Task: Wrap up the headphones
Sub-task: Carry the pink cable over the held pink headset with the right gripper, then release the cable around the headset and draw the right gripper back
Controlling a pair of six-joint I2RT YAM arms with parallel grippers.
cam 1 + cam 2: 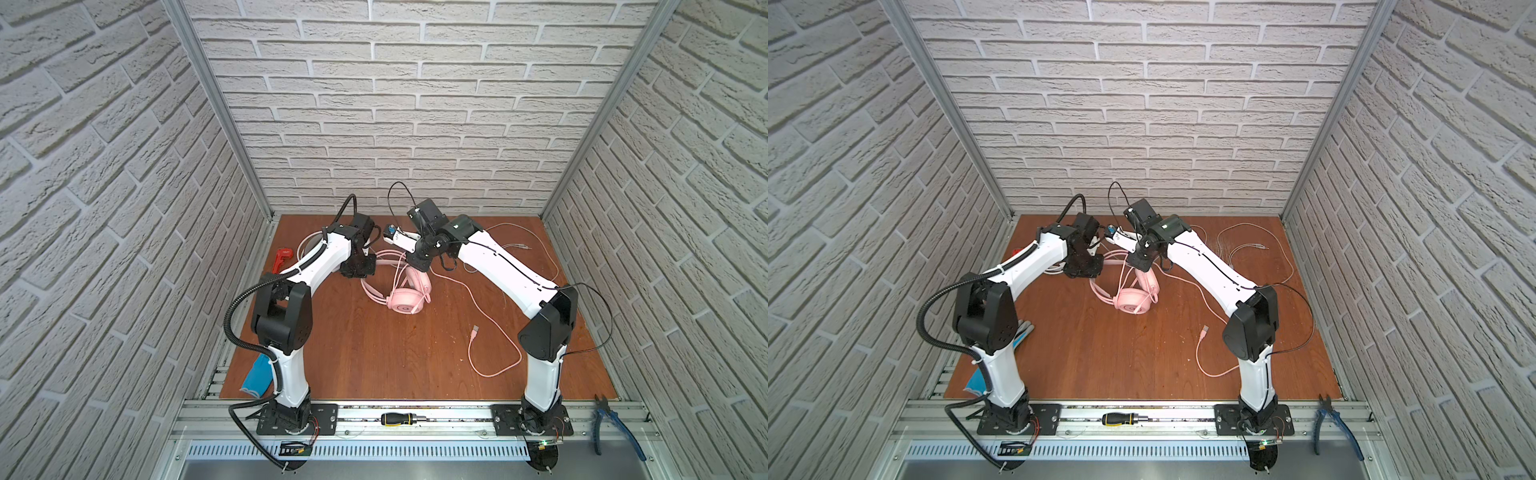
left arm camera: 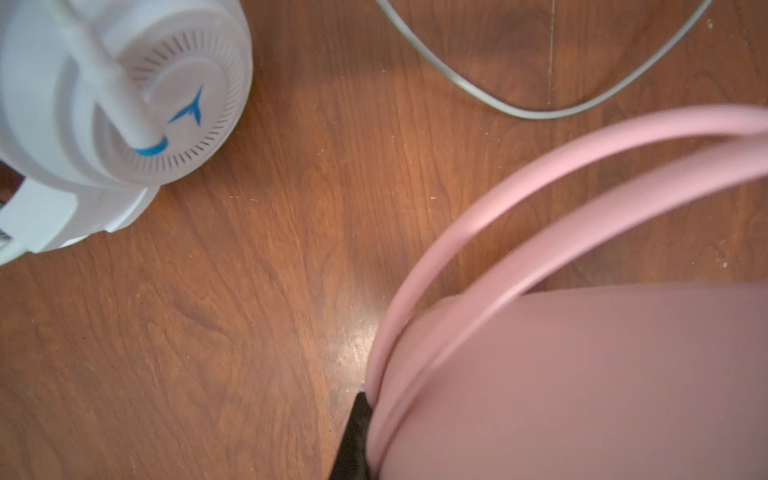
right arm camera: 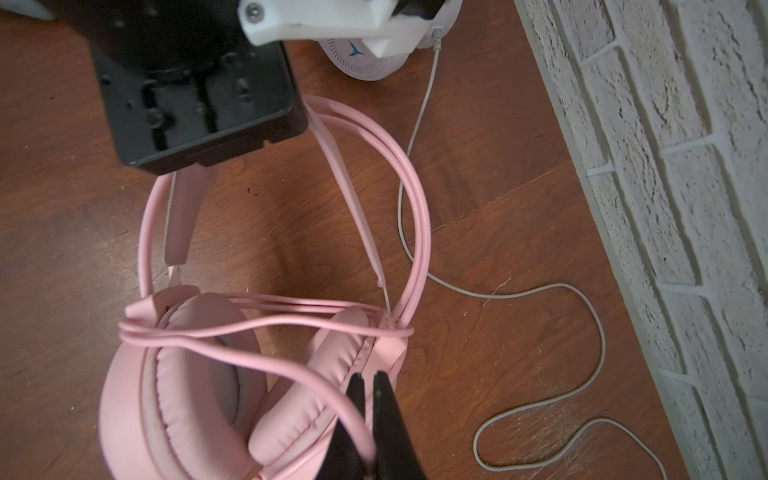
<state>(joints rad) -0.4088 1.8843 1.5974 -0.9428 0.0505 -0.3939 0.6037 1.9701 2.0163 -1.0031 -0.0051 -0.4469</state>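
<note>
The pink headphones (image 1: 405,301) lie mid-table with the earcups together and their pink cable (image 3: 266,328) wound across the cups. My right gripper (image 3: 368,380) is shut on that cable well above the earcups. The cable's loose end (image 1: 494,368) runs on to a plug (image 1: 475,330) at the front right. My left gripper (image 1: 358,272) is shut on the pink headband (image 2: 519,187); one black fingertip (image 2: 356,432) shows against the band. The white headphones (image 2: 124,104) sit behind my left arm, mostly hidden in both top views. Their white cable (image 3: 540,291) trails along the back wall.
A red wrench (image 1: 282,257) lies at the left edge and a blue cloth (image 1: 257,374) by my left arm's base. On the front rail are a screwdriver (image 1: 401,419) and blue pliers (image 1: 615,424). Brick walls (image 3: 665,166) enclose three sides.
</note>
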